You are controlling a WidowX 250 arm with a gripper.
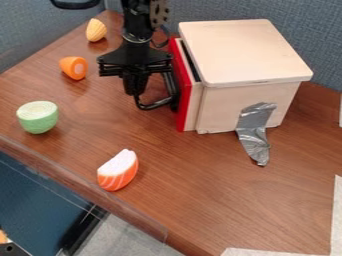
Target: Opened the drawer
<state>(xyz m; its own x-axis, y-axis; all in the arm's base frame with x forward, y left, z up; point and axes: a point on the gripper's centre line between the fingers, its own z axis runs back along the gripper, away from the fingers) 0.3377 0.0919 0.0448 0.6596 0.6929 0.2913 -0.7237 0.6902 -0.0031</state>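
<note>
Blue-grey partition (224, 9) behind, then brown worktop (200, 185), wood grain and all. On top, pale wooden box (244, 50), looking like the likeliest troublemaker: pull too hard on the drawer and probably drag or twist the whole thing. Drawer (186, 100) on the box's left side in the view, red-fronted, out a little by the look of it. Could jam from a crooked pull. End effector (135, 89) right by that front, over the handle; can't tell whether apart, together or clamped on anything, so no betting on a solid hold. Silver tape (252, 131) from box to worktop, wrinkled, maybe prone to peeling under a hard tug. Black handle (155, 105) curved, easy to slip off with a bad angle, imo. Toy food last: green half (38, 118), salmon-like wedge (118, 171), orange piece (73, 68), yellow piece (95, 30), with some risk of bumping the orange one on a long pull
</note>
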